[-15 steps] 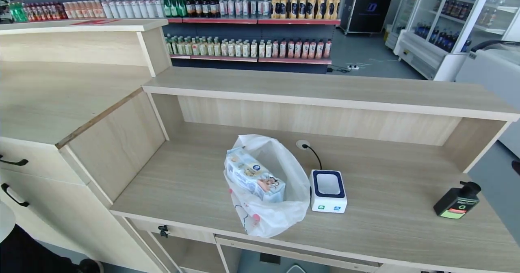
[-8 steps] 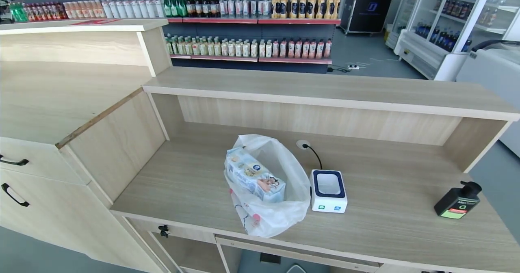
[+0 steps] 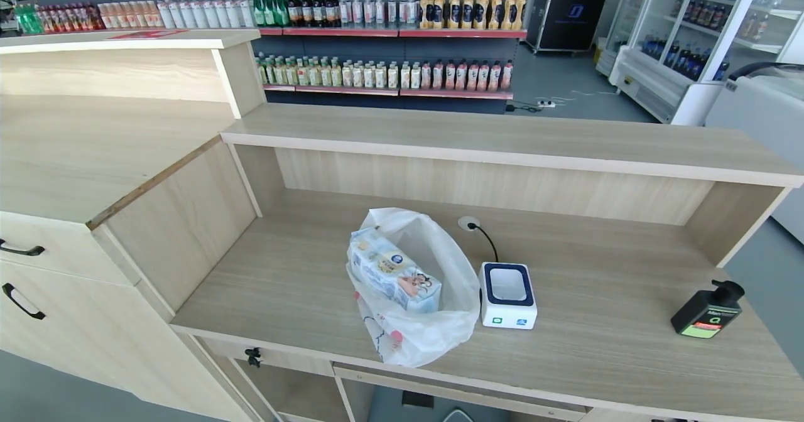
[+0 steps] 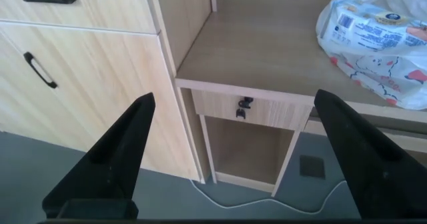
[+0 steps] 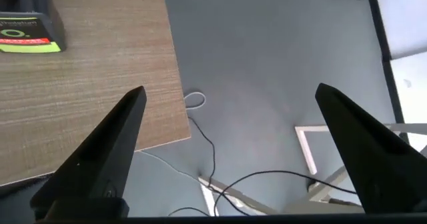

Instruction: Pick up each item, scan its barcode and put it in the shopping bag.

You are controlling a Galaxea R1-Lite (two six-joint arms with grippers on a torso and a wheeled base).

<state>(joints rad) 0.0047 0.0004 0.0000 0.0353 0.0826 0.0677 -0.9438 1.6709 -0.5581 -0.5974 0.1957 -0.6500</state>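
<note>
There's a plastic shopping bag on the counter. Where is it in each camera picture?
Head view: shopping bag at the counter's middle, left of the white scanner.
Left wrist view: shopping bag on the counter, just past the keyed drawer.
Right wrist view: looks away from it, at the counter's right end.
Shared landmark: the wooden counter.

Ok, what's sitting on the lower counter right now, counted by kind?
plastic bag: 1
carton pack, inside the bag: 1
white scanner box: 1
black handheld device: 1
Total: 4
</note>
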